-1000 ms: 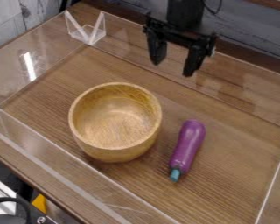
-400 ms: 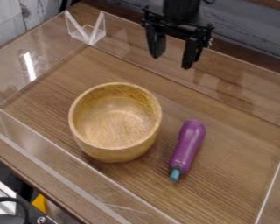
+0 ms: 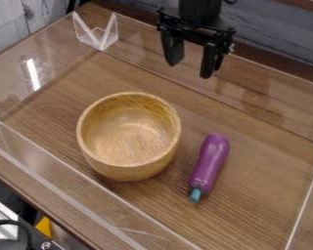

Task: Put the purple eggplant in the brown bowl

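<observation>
My hand (image 3: 196,53) is released, its fingers spread apart above the far part of the worktop (image 3: 67,116). Nearer the camera than my hand sits the brown bowl (image 3: 128,136), with nothing inside it. The purple eggplant (image 3: 210,166) lies on the worktop, also on the camera side of my hand, just beside the bowl. Its long axis runs mostly toward and away from me, slightly slanted, with the teal stem tip pointing away from my hand.

arm (image 3: 209,6): cut off by top edge | black object (image 3: 8,235), lower left: cut off, unidentifiable
</observation>
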Motion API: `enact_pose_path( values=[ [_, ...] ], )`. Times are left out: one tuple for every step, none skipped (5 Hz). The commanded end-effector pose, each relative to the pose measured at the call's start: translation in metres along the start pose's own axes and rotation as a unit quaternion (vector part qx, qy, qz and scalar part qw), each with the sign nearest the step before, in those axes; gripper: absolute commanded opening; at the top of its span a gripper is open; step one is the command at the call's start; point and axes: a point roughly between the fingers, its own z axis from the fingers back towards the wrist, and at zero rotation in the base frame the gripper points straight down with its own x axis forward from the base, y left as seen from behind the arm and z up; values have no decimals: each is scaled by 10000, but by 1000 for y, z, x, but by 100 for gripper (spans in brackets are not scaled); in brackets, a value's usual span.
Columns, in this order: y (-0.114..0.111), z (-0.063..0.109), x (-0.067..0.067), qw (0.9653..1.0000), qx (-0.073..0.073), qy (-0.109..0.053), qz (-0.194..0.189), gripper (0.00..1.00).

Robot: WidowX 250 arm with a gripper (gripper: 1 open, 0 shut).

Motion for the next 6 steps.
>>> enact_pose_path(
  values=[
    [-2, 25, -1, 9994, 31, -357, -11, 100],
    [-7, 28, -4, 9992, 48, -395, 32, 100],
    [-12, 28, -5, 9991, 103, -411, 50, 100],
    [-14, 26, -4, 9990, 146, -432, -7, 100],
    [-17, 25, -5, 9989, 154, -430, -53, 100],
    [-18, 23, -4, 9988, 162, -455, -109, 100]
  ],
)
